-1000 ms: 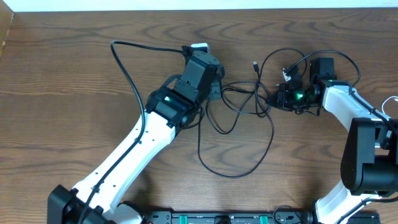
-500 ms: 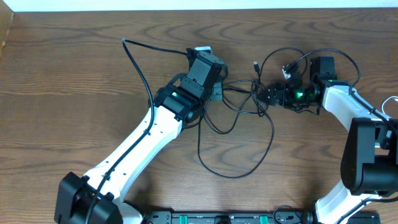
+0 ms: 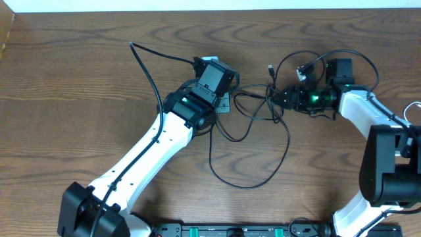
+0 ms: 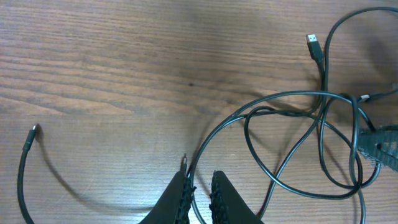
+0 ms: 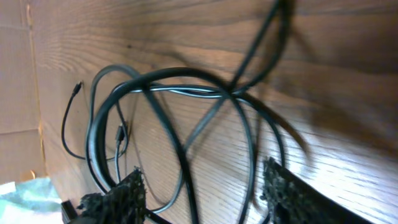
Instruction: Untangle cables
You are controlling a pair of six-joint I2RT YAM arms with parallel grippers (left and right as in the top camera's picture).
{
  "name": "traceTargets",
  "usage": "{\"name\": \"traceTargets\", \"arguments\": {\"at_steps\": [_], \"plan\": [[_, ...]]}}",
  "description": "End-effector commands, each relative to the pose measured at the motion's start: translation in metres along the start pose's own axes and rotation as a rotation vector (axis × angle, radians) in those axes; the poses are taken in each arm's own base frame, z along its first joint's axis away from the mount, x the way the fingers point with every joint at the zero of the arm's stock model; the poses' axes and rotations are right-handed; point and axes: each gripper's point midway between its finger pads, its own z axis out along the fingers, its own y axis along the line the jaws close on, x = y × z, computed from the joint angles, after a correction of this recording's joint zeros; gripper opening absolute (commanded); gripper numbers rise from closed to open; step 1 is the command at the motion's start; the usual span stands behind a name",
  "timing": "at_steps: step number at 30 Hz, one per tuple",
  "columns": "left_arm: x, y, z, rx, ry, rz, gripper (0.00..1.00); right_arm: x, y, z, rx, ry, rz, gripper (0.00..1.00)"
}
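Note:
Thin black cables (image 3: 260,108) lie tangled on the wooden table between my two grippers. One long loop (image 3: 250,185) of them hangs toward the front edge. A small plug end (image 3: 270,68) (image 4: 313,40) lies at the back of the tangle. My left gripper (image 3: 227,100) (image 4: 199,185) sits at the tangle's left edge, its jaws nearly together with one black cable strand (image 4: 198,155) lying on the table below them. My right gripper (image 3: 277,97) (image 5: 202,190) is at the tangle's right side, open, with two black strands (image 5: 180,155) crossing the gap between its fingers.
A thicker black lead (image 3: 146,56) arcs out from the left arm toward the back left. Another loose cable end (image 4: 32,132) lies left of the left gripper. More black cable (image 3: 355,59) loops over the right arm, and a white cord (image 3: 413,107) shows at the right edge.
The right gripper has slid left into the tangle, and its jaws have gone from shut to open. The left arm swung slightly right and then settled.

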Motion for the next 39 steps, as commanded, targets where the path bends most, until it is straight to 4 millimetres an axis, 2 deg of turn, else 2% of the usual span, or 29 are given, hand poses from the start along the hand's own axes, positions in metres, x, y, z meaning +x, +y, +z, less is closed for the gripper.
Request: {"name": "traceTargets", "arguments": {"at_steps": [1, 4, 6, 7, 8, 9, 13, 16, 19, 21, 24, 28, 30, 32, 35, 39], "plan": [[0.0, 0.006, 0.002, -0.031, -0.002, 0.014, 0.13, 0.004, 0.014, 0.017, 0.022, 0.018, -0.064, 0.5], [0.001, 0.006, 0.002, -0.033, 0.003, 0.015, 0.13, 0.005, 0.011, 0.025, 0.091, 0.019, -0.096, 0.43], [0.003, 0.007, 0.002, -0.037, 0.01, 0.017, 0.13, 0.005, 0.006, 0.03, 0.165, 0.013, -0.121, 0.35], [0.003, 0.008, 0.002, -0.038, 0.012, 0.018, 0.13, 0.004, 0.002, 0.032, 0.209, 0.005, -0.139, 0.2], [0.003, 0.008, 0.002, -0.039, 0.012, 0.018, 0.13, 0.003, 0.003, 0.033, 0.217, 0.002, -0.146, 0.14], [0.003, 0.008, 0.002, -0.04, 0.014, 0.018, 0.13, 0.003, 0.004, 0.034, 0.218, 0.001, -0.153, 0.01], [0.005, 0.009, 0.002, -0.042, 0.018, 0.019, 0.13, -0.003, 0.017, 0.028, 0.174, -0.021, -0.082, 0.01], [0.005, 0.009, 0.002, -0.044, 0.02, 0.02, 0.13, -0.015, 0.041, 0.001, 0.146, -0.064, -0.088, 0.01], [0.005, 0.009, 0.002, -0.043, 0.02, 0.015, 0.13, -0.034, 0.074, -0.047, 0.186, -0.165, -0.155, 0.01], [0.005, 0.009, 0.002, -0.043, 0.02, -0.008, 0.13, -0.041, 0.106, -0.084, 0.208, -0.253, -0.233, 0.01], [0.005, 0.009, 0.002, -0.043, 0.019, -0.06, 0.27, -0.044, 0.157, -0.137, 0.177, -0.391, -0.336, 0.01], [0.005, 0.008, 0.002, -0.042, 0.019, -0.121, 0.41, -0.031, 0.201, -0.19, 0.131, -0.534, -0.43, 0.01], [0.005, 0.008, 0.002, -0.041, 0.019, -0.148, 0.49, -0.022, 0.213, -0.216, 0.144, -0.605, -0.458, 0.01], [0.005, 0.008, 0.002, -0.041, 0.019, -0.151, 0.53, -0.014, 0.212, -0.231, 0.184, -0.64, -0.453, 0.01], [0.006, 0.008, 0.002, -0.038, 0.022, -0.151, 0.56, -0.005, 0.211, -0.237, 0.206, -0.639, -0.462, 0.01], [0.013, -0.007, 0.002, 0.041, 0.071, -0.165, 0.59, -0.004, 0.206, -0.233, 0.215, -0.619, -0.45, 0.01]]}}
